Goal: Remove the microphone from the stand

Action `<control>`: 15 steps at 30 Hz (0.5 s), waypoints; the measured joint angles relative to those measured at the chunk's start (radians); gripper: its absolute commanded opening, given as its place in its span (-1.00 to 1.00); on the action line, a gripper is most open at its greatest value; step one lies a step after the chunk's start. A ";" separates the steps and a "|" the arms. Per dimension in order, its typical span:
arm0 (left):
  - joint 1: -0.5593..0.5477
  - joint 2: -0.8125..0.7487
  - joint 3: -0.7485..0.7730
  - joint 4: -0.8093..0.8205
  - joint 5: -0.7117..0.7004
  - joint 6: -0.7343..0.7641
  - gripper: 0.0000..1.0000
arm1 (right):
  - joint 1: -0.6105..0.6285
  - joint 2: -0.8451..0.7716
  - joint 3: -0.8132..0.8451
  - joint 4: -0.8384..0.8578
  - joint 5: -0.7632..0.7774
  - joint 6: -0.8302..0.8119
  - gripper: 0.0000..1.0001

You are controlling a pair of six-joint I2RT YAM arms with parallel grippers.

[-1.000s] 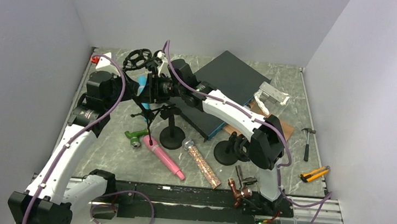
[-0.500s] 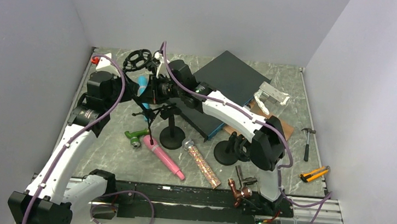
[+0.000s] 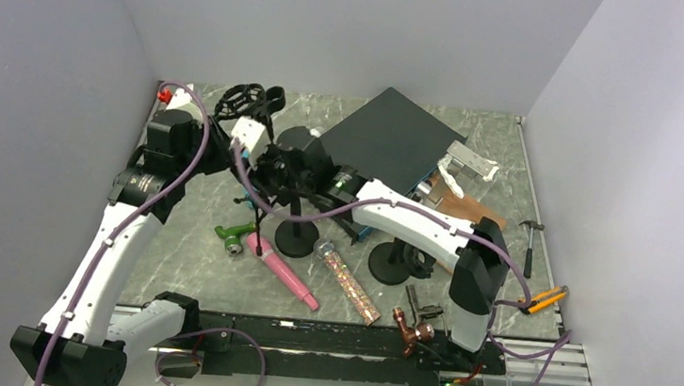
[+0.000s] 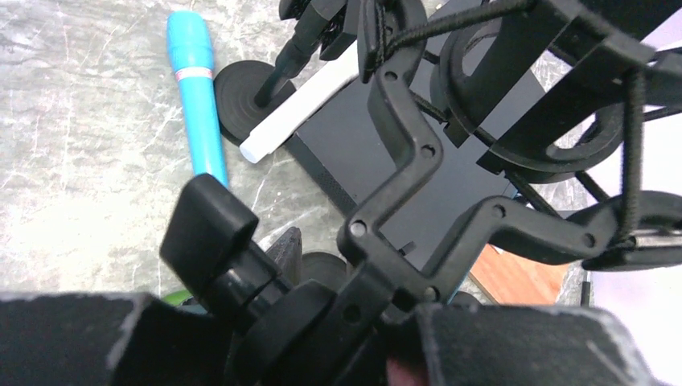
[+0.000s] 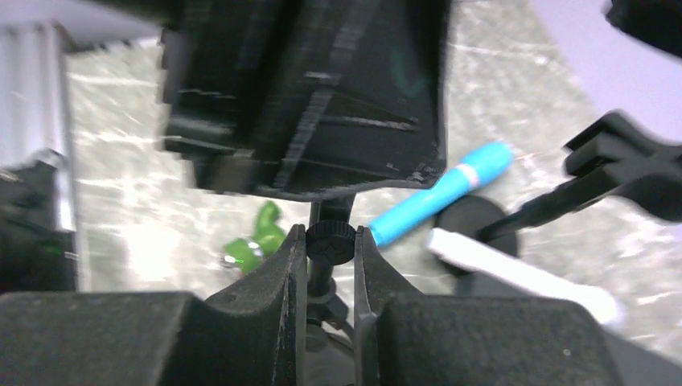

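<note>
The right fingers [image 5: 277, 281] pinch shut on the stand [image 4: 515, 88] knob [image 5: 330, 241]; the left fingers [image 4: 88, 338] clamp its bracket [image 4: 402, 161]. Uneven pulls may topple it onto the blue microphone [image 4: 197, 96].

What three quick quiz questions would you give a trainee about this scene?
1. True or false: the left pincer holds the black mount.
2. The right pincer is shut on: A) hammer, B) stand knob, C) cutter.
3. What colour is the mic lying between the green tap and the glitter mic?
Key: 1 true; 2 B; 3 pink mic.
</note>
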 measured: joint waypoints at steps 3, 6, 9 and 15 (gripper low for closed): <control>0.005 0.007 0.011 -0.025 -0.002 0.002 -1.00 | 0.057 0.000 -0.007 0.002 0.103 -0.223 -1.00; 0.010 0.011 0.029 -0.071 -0.006 0.013 -1.00 | 0.113 0.000 -0.011 0.002 0.185 -0.416 -1.00; 0.017 0.010 0.043 -0.089 -0.005 0.026 -1.00 | 0.149 0.000 -0.012 0.013 0.240 -0.577 -1.00; 0.037 0.014 0.072 -0.094 0.011 0.059 -1.00 | 0.177 0.005 -0.027 0.071 0.292 -0.775 -0.77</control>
